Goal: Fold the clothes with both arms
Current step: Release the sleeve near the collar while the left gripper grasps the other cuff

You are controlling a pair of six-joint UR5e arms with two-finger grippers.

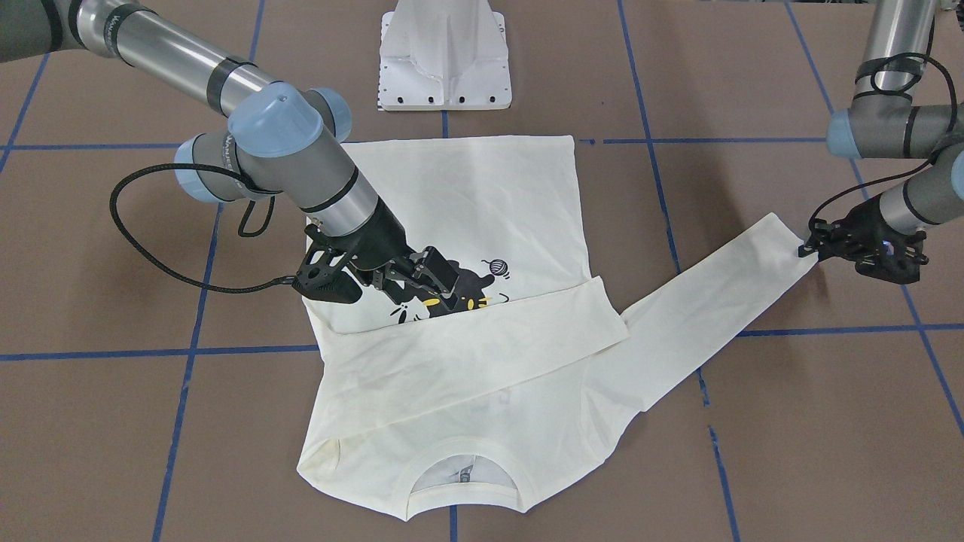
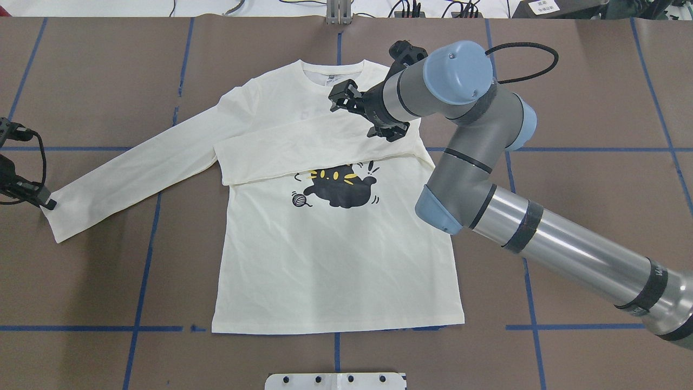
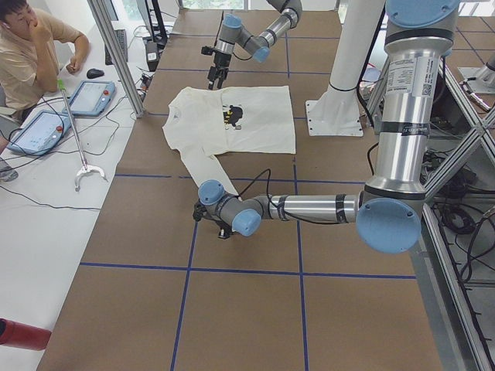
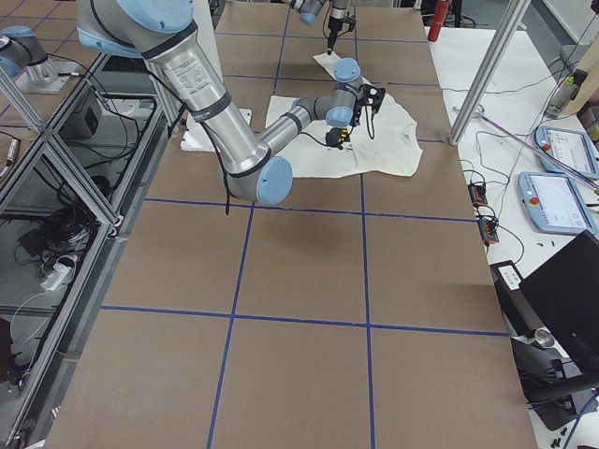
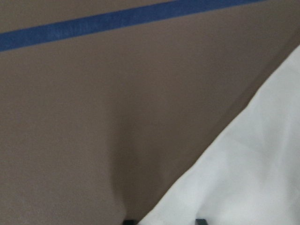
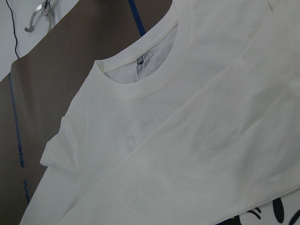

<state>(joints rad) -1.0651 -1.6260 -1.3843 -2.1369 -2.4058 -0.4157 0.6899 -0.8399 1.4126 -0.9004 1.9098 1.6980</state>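
The cream long-sleeved shirt (image 2: 335, 260) lies flat on the table, cat print (image 2: 338, 187) up and neckline (image 2: 331, 69) at the far side. One sleeve (image 2: 303, 154) is folded across the chest. The other sleeve (image 2: 135, 173) stretches out to the robot's left. My left gripper (image 2: 44, 201) sits low at that sleeve's cuff (image 1: 787, 233), closing on its edge; the left wrist view shows cloth (image 5: 253, 164) between the fingertips. My right gripper (image 2: 352, 105) hovers open over the folded sleeve near the collar, holding nothing. The right wrist view looks down on the neckline (image 6: 154, 70).
Brown table (image 2: 568, 162) with blue tape lines (image 2: 86, 328). The white pedestal base (image 1: 444, 53) stands at the robot's side beyond the shirt's hem. In the exterior left view a person (image 3: 35, 46) sits at a side bench with tablets (image 3: 42, 127).
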